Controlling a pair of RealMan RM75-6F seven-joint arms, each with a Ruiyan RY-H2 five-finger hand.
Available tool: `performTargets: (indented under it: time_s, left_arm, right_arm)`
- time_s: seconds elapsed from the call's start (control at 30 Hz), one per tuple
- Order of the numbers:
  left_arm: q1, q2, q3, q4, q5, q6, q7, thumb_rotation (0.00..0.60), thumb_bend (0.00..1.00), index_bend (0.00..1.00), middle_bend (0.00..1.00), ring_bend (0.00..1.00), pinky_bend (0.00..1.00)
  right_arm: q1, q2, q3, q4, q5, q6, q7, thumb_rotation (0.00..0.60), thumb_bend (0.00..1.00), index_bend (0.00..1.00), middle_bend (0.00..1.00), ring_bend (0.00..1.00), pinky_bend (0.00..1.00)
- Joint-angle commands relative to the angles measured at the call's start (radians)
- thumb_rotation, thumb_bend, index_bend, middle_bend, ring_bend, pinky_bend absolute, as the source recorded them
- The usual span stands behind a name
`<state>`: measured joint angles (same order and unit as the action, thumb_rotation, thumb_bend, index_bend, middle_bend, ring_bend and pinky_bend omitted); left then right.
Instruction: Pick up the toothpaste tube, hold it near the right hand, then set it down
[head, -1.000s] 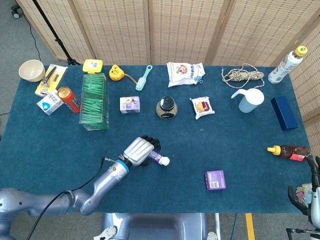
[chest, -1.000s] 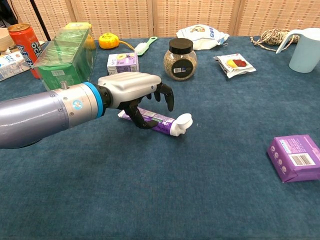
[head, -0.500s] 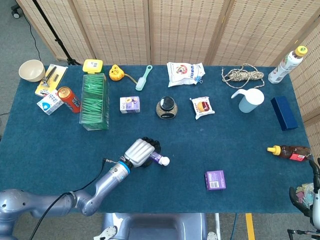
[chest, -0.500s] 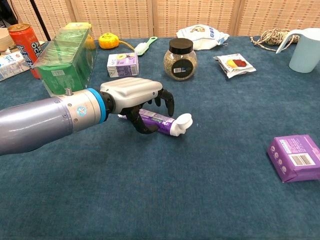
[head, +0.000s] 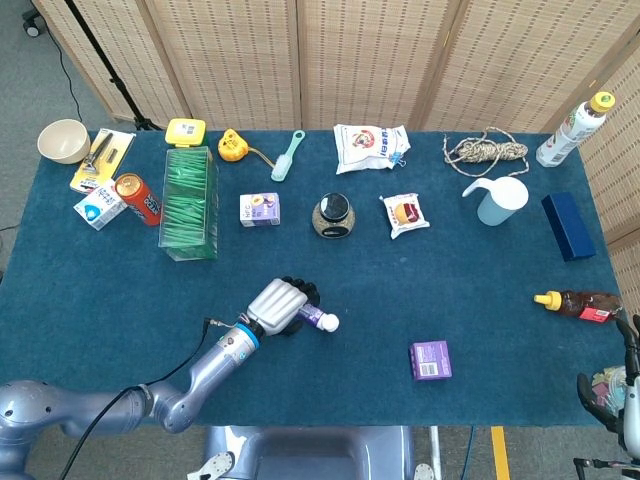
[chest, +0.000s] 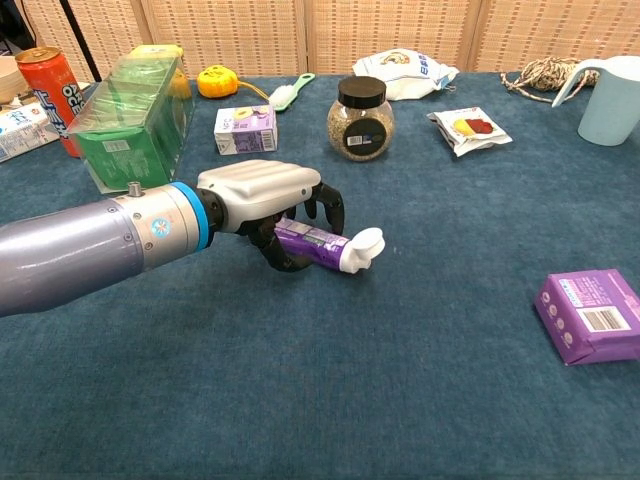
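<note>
The toothpaste tube (head: 323, 319) (chest: 322, 243) is purple with a white cap and lies low over the blue cloth in the near middle of the table. My left hand (head: 277, 303) (chest: 262, 195) covers its back end, with the fingers curled around the tube but not yet gripping it. Only the front part and the cap stick out to the right of the hand. Whether the tube still touches the cloth I cannot tell. My right hand (head: 605, 392) shows only in part at the bottom right corner of the head view, off the table, and its fingers are unclear.
A small purple box (head: 431, 360) (chest: 592, 315) lies to the right of the tube. Behind the hand stand a jar (head: 332, 214) (chest: 360, 118), a small carton (head: 259, 209) (chest: 245, 128) and a green box (head: 188, 200) (chest: 130, 115). A sauce bottle (head: 575, 303) lies near the right edge.
The left hand's fingers have closed from a loose arch over the tube to a curl around it. The hand has sunk slightly onto the tube.
</note>
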<state>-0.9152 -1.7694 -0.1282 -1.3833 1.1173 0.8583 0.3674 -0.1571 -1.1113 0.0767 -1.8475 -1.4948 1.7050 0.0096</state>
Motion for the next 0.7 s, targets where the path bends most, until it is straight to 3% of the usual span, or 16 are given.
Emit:
performTargets:
  time_s: [0.03,0.5,0.7]
  left_arm:
    - [0.002,0.001,-0.001,-0.002,0.002,0.002,0.000,0.600,0.35,0.36,0.30,0.27,0.32]
    - [0.022,0.004,0.011,-0.010,0.006,0.012,0.007,0.600,0.35,0.42,0.41,0.37,0.37]
    - [0.037,0.006,0.017,-0.017,0.015,0.028,0.005,0.600,0.38,0.45,0.45,0.40,0.45]
  right_arm:
    - [-0.001,0.001,0.001,0.000,0.001,0.002,0.001,0.600,0.39,0.00,0.00,0.00,0.00]
    - [-0.006,0.000,-0.005,0.000,-0.013,0.009,0.000,0.600,0.39,0.00,0.00,0.00,0.00]
    - [-0.008,0.001,-0.009,-0.006,-0.020,0.010,-0.005,0.600,0.39,0.00,0.00,0.00,0.00]
